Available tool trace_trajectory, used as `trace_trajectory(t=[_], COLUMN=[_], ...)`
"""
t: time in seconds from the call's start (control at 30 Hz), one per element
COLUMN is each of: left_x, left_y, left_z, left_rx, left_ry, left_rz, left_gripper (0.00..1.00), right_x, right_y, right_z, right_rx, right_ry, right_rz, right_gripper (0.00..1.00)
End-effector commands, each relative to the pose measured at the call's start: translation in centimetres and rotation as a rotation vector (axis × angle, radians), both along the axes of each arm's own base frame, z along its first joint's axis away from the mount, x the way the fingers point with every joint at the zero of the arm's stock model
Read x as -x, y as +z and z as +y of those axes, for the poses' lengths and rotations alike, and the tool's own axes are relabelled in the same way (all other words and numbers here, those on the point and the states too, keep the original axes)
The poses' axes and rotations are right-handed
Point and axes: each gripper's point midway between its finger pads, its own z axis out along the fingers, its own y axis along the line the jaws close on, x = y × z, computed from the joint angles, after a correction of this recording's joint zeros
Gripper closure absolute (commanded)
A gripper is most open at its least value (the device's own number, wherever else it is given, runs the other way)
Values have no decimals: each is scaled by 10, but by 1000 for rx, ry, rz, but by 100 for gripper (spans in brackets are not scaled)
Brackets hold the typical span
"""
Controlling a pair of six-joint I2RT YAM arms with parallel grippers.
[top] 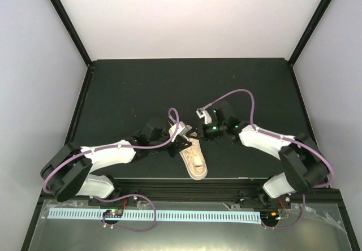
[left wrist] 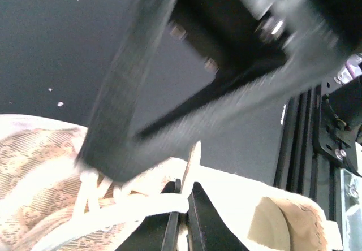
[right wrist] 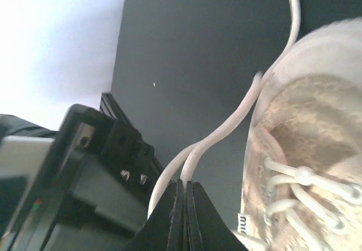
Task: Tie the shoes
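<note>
Right wrist: my right hand (right wrist: 184, 203) clenched a doubled lace (right wrist: 226, 129), left hand (left wrist: 182, 214) pinched the other lace (left wrist: 127, 210) at the sneaker (top: 195, 161). Knot underway, I judged; next, a pull with my right hand alone.

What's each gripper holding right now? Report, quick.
Left gripper: closed on a cream-white lace at the sneaker.
Right gripper: closed on a doubled lace strand.

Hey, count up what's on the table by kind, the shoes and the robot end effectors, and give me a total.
Sneaker: 1
End effectors: 2 (left end effector, right end effector, each shut on lace)
Total: 3
</note>
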Motion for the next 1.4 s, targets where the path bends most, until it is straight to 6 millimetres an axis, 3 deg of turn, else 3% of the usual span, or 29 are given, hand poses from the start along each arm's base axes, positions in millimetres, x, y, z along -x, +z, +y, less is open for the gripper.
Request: trace_trajectory(t=[0.0,0.1,0.23,0.37,0.6,0.67,0.87,0.93,1.1,1.37], left_x=[-13,-16,-21,-22,-20,-19,-17,-16,-16,-18], left_y=[10,7,6,5,4,4,1,0,2,1], left_z=[4,6,9,11,12,13,15,15,15,14], left_rx=[18,5,0,-9,-19,-23,-42,-45,-39,-37], left_ry=[76,106,136,148,135,135,121,115,115,122], left_rz=[-47,-38,-39,-42,-46,-48,-51,-50,-52,-49], left_gripper=[98,99,98,98,98,98,98,98,98,98], right_x=[-18,-14,6,35,74,74,41,29,11,10], right_y=[31,43,37,11,-38,-39,-21,-10,9,4], right_z=[-30,-51,-76,-87,-87,-88,-118,-124,-106,-69], right_rx=[-13,55,125,118,67,80,259,258,161,79], right_ry=[-127,-168,-195,-198,-182,-182,-350,-421,-400,-117], right_rz=[-139,-250,-269,-175,6,-3,-158,-199,-299,-542], right_gripper=[98,99,98,99,98,96,36,28,22,35])
